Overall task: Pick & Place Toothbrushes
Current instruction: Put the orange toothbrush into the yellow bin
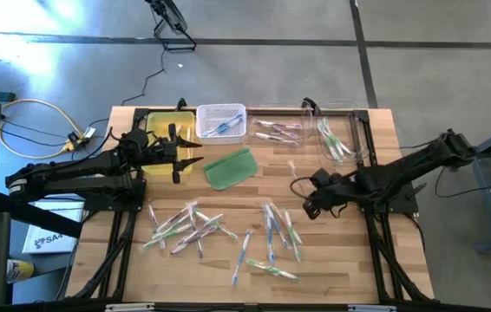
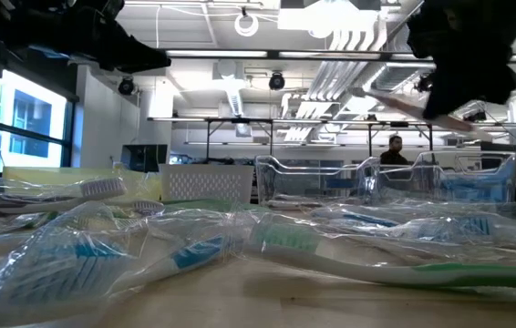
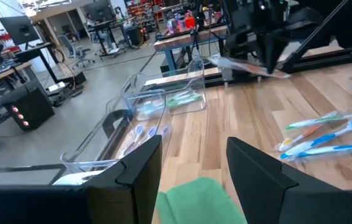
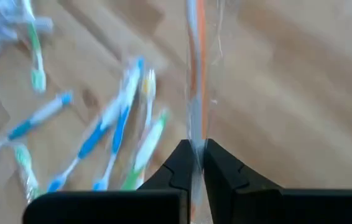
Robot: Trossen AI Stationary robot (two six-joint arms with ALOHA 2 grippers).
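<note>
Many toothbrushes in clear wrappers lie flat on the wooden table in two loose heaps (image 1: 185,227) (image 1: 276,236). My right gripper (image 1: 308,201) hangs above the table to the right of these heaps, shut on an orange toothbrush (image 4: 194,74) in a clear wrapper. The low view shows this toothbrush (image 2: 404,105) up in the air. My left gripper (image 1: 192,154) waits open at the far left, level, beside the flat green pad (image 1: 228,167), its fingers (image 3: 145,168) empty. My right gripper pinches the wrapped orange toothbrush's handle (image 4: 194,134) between its two fingers. The fingers slant steeply down from above. The toothbrush is lifted clear of the table and sticks out sideways from the fingers (image 3: 250,67), slightly tilted.
Along the far edge stand a yellow bin (image 1: 167,121), a white mesh basket (image 1: 221,121) holding toothbrushes, and two clear trays (image 1: 276,130) (image 1: 341,137) with toothbrushes in them. Bare wood lies between the heaps and the trays. A person (image 2: 395,150) shows far off in the room.
</note>
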